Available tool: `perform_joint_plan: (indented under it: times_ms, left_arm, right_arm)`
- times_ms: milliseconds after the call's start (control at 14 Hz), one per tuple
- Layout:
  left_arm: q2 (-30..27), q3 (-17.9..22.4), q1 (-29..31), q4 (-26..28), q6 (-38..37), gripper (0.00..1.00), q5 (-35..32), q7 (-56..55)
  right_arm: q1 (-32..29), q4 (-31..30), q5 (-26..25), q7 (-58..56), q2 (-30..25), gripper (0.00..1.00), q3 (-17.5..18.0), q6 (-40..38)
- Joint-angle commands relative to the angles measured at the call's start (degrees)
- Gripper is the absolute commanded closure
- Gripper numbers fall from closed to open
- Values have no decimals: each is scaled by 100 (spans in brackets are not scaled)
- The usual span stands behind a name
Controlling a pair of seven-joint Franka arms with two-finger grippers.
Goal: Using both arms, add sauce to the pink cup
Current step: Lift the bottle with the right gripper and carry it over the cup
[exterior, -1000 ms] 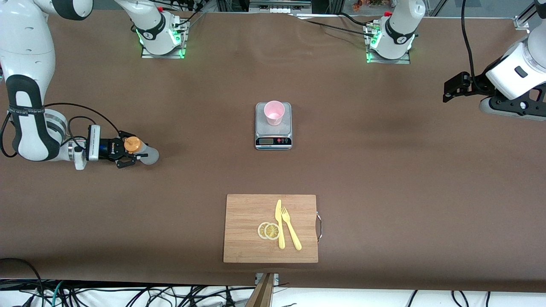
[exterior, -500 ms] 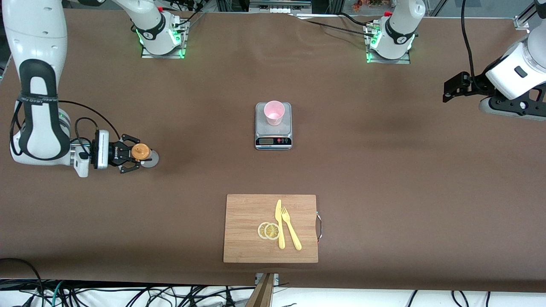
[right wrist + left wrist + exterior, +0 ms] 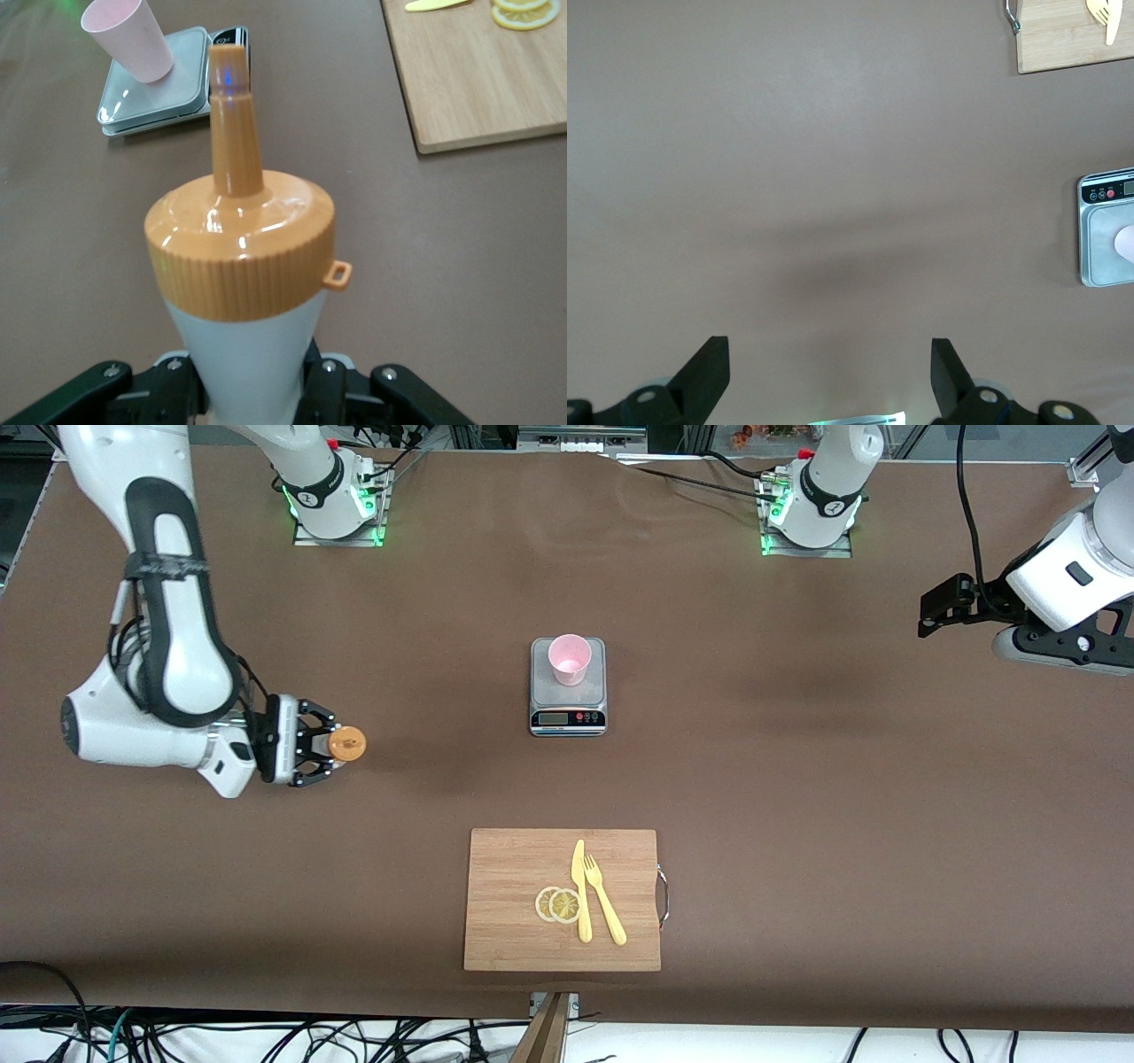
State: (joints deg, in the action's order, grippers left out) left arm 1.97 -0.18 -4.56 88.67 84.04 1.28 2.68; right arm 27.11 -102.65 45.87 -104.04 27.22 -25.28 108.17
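Note:
The sauce bottle [image 3: 344, 743] is off the table with my right gripper [image 3: 324, 746] shut on its whitish body. It hangs toward the right arm's end of the table. In the right wrist view its orange cap and nozzle [image 3: 239, 248] fill the middle, with my right gripper [image 3: 252, 390] clamped on the body below the cap. The pink cup [image 3: 568, 659] stands upright on the grey scale [image 3: 568, 695] at mid-table; the right wrist view also shows this cup [image 3: 128, 37]. My left gripper [image 3: 932, 611] waits high over the left arm's end of the table. In the left wrist view that gripper [image 3: 830, 372] is open and empty.
A wooden cutting board [image 3: 518, 868] lies nearer the front camera than the scale. It carries a yellow knife [image 3: 580, 890], a fork [image 3: 605, 899] and two lemon slices [image 3: 558, 904]. The scale [image 3: 1103, 239] shows at the edge of the left wrist view.
My right arm has lifted the sauce bottle off the table and carried it a little toward the scale. The left arm has not moved.

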Motion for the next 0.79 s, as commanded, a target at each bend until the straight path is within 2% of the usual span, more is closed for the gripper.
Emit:
perform_joint_plan:
  times_ms: [0,286,571,714]
  left_arm:
    - [22,-8,16,-122,-107,0,39,128]
    - [22,1,25,-122,-98,0,48,128]
    - [22,1,16,-122,-98,0,48,119]
    - [22,1,16,-122,-90,0,48,119]
  right_arm:
    - [583,-168,-490,612,-322,65,-83,257]
    - [1383,-159,-1544,1841,-428,65,-48,582]
    - [2244,-159,-2318,3203,-419,64,-39,592]
    - [2561,-150,-2495,3748,-393,64,-21,592]
